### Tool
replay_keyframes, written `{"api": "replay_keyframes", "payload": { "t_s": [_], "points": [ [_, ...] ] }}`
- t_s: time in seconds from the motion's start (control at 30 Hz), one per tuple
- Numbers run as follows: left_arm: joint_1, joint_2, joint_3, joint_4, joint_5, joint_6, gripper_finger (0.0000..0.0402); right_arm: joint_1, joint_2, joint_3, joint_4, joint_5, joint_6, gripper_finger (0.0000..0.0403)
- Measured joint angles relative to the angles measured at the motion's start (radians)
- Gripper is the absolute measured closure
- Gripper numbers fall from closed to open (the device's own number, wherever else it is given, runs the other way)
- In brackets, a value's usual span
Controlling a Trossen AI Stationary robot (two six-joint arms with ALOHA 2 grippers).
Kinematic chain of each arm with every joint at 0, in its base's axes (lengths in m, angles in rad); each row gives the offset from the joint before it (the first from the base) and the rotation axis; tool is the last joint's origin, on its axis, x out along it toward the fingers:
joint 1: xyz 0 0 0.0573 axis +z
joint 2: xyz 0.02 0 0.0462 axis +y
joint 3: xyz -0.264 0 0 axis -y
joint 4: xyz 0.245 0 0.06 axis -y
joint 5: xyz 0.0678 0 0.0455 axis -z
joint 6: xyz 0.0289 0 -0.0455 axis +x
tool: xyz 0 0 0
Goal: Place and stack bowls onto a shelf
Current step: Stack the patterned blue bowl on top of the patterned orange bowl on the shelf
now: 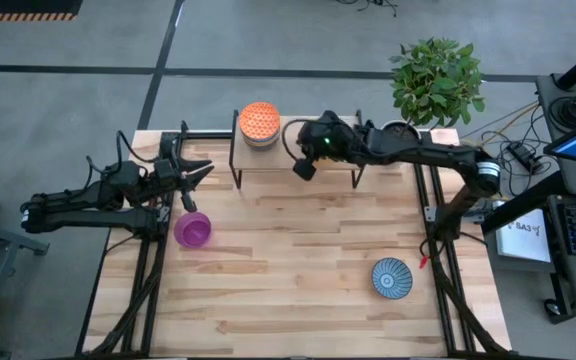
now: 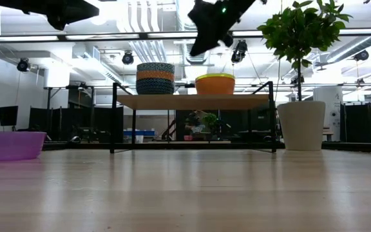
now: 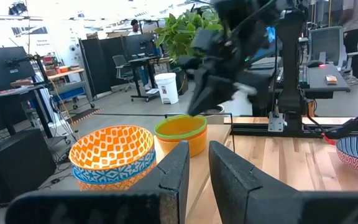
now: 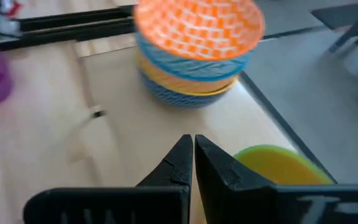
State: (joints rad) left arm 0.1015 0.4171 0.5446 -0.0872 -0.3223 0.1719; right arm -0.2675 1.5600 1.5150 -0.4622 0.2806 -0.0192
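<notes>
The right gripper (image 1: 308, 160), pressed together and empty, hangs above the shelf (image 1: 268, 158) beside the green-and-yellow bowl stack (image 3: 180, 132); swinging low, it could knock that smooth, rounded stack off the narrow wooden board. The patterned stack (image 1: 259, 123) sits taller and would topple easily. The left gripper (image 1: 190, 183), nearly closed and empty, waits above the glossy purple bowl (image 1: 192, 229) on the table (image 1: 298, 270); the striped bowl (image 1: 392, 277) lies well apart.
</notes>
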Motion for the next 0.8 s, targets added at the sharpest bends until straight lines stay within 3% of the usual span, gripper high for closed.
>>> {"api": "replay_keyframes", "payload": {
  "t_s": [0.23, 0.53, 0.8],
  "points": [
    [0.0, 0.004, 0.0, -0.008, 0.0, 0.0, 0.0358, 0.151, -0.137, -0.15, 0.021, -0.002, 0.048, 0.0394],
    [0.0, 0.038, 0.0, -0.015, 0.0, -0.092, 0.0358, 0.353, -0.333, -0.477, 0.244, -0.002, 0.138, 0.0394],
    [0.0, 0.104, 0.0, -0.096, 0.0, -0.243, 0.0358, 0.48, -0.4, -0.613, 0.209, -0.046, 0.415, 0.0394]
  ]
}}
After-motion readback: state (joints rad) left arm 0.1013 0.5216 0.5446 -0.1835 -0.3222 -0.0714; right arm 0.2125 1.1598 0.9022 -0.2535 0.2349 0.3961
